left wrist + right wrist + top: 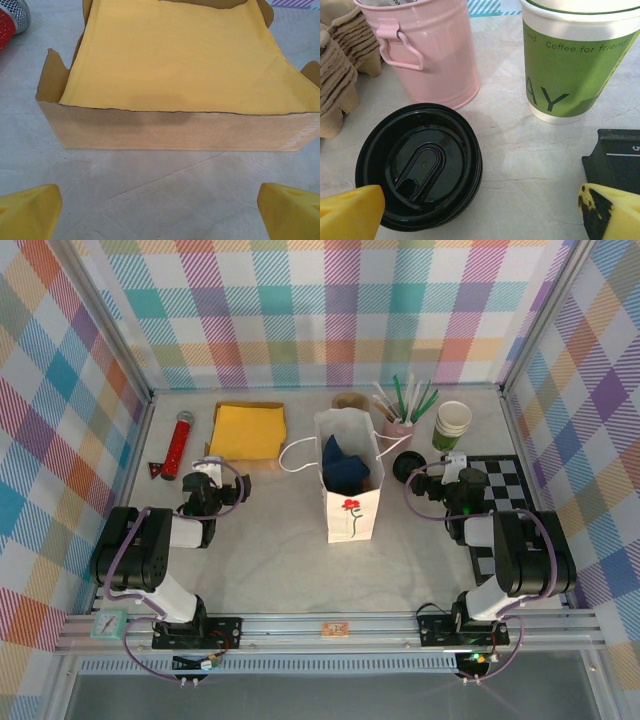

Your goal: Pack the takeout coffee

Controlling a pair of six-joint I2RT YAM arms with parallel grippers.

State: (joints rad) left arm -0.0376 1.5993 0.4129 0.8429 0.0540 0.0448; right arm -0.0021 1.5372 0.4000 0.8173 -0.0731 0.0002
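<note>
Left gripper [160, 220] and right gripper [480, 212] both gape wide and empty; the coffee cup is in plain view, right of the pink bucket, and the dark mass [348, 468] inside the central bag [352, 512] is navy fabric.

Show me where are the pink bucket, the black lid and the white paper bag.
pink bucket [442, 60], right wrist view, side wall.
black lid [420, 167], right wrist view, sunken centre.
white paper bag [353, 518], top external view, front face.
</note>
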